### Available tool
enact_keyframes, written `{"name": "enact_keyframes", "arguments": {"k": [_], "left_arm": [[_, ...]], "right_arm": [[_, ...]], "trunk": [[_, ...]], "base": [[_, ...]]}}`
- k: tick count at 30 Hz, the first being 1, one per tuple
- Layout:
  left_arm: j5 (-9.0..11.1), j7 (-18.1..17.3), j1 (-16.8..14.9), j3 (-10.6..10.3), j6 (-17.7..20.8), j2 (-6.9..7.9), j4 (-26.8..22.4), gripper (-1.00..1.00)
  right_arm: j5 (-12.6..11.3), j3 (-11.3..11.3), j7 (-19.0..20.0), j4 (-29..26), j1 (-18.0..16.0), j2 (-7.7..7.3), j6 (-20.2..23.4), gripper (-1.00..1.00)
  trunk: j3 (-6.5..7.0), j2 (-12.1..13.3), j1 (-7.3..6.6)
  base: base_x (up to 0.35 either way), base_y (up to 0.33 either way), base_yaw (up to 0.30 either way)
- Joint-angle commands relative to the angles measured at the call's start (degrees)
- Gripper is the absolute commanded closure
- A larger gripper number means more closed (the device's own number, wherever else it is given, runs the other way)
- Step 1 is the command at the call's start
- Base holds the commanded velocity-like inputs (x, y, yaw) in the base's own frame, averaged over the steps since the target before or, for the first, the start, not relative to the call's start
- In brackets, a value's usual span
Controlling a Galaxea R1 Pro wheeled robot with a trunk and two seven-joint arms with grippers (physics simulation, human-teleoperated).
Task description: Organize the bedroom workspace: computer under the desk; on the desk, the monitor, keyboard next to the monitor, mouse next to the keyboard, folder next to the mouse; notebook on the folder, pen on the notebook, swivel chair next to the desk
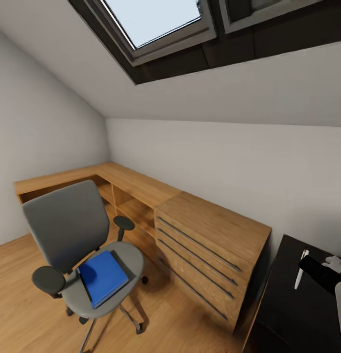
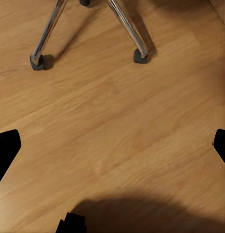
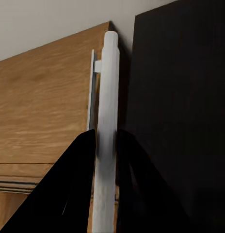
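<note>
From my head, the bedroom's sloped ceiling carries a skylight [image 1: 156, 19]; light wooden cabinets [image 1: 209, 245] line the grey wall. The swivel chair [image 1: 77, 245] stands on the plank floor [image 1: 23, 314] with the blue folder [image 1: 103, 277] on its seat. The black surface [image 1: 298, 314] sits at lower right.

My left hand [image 2: 112, 150] is spread above the floor near the chair's legs.

My right hand [image 3: 106, 160] pinches the pen [image 3: 106, 121] upright beside the surface.
</note>
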Motion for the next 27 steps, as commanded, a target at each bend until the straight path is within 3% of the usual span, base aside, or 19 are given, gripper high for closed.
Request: {"name": "enact_keyframes", "arguments": {"k": [1, 6, 7, 13, 22, 27], "left_arm": [[-0.2, -0.4, 0.0, 0.3, 0.4, -0.07, -0.1, -1.00], [-0.2, -0.4, 0.0, 0.4, 0.4, -0.06, -0.2, -1.00], [-0.2, -0.4, 0.0, 0.4, 0.3, -0.06, -0.2, -1.00], [-0.2, -0.4, 0.0, 0.4, -2.3, -0.06, -0.2, -1.00], [-0.2, -0.3, 0.0, 0.4, -4.0, -0.06, -0.2, -1.00], [-0.2, -0.3, 0.0, 0.4, -4.1, -0.06, -0.5, -1.00]], "right_arm": [[-0.7, 0.0, -0.4, 0.5, -0.1, -0.01, 0.2, 1.00], [-0.5, 0.4, -0.3, 2.0, -0.1, 0.02, 0.0, 1.00], [0.0, 1.0, -0.3, 5.2, -0.1, -0.10, -1.4, 1.00], [2.5, 3.1, -0.3, 10.4, -0.1, -0.28, -5.8, 1.00], [4.3, 5.1, -0.2, 12.2, -0.2, -0.21, -9.2, 1.00], [7.0, 6.2, -0.4, 15.3, -0.2, -0.23, -13.2, 1.00]], "trunk": [[-0.07, 0.0, 0.00], [-0.07, 0.0, 0.00], [-0.07, 0.0, 0.00], [-0.07, 0.0, 0.00], [-0.07, 0.0, 0.00], [-0.07, 0.0, 0.00]], "base": [[0.000, 0.000, -0.234], [0.000, 0.000, -0.109], [0.000, 0.000, -0.007], [0.000, 0.000, -0.003], [0.000, 0.000, 0.000], [0.000, 0.000, 0.000]]}}
